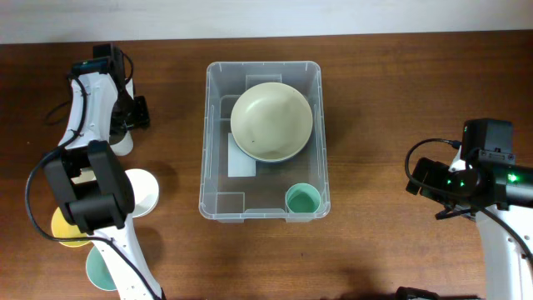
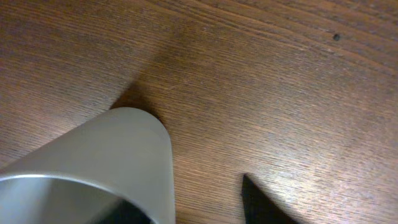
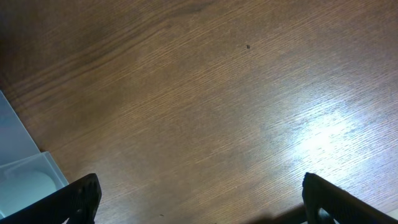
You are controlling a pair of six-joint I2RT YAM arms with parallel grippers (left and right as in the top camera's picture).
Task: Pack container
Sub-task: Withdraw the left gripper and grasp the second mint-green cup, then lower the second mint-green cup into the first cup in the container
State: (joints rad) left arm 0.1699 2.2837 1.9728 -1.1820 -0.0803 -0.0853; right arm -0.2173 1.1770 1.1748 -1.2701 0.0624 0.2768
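Closest to the left wrist camera is a pale cup on the wooden table. Of the left gripper both dark fingertips show, one with a strip of wood between it and the cup. The other one is inside the cup's rim, and I cannot tell if it grips. The right gripper is spread wide above the wood and holds nothing. The container stands at the middle of the table, with a cream bowl and a teal cup inside.
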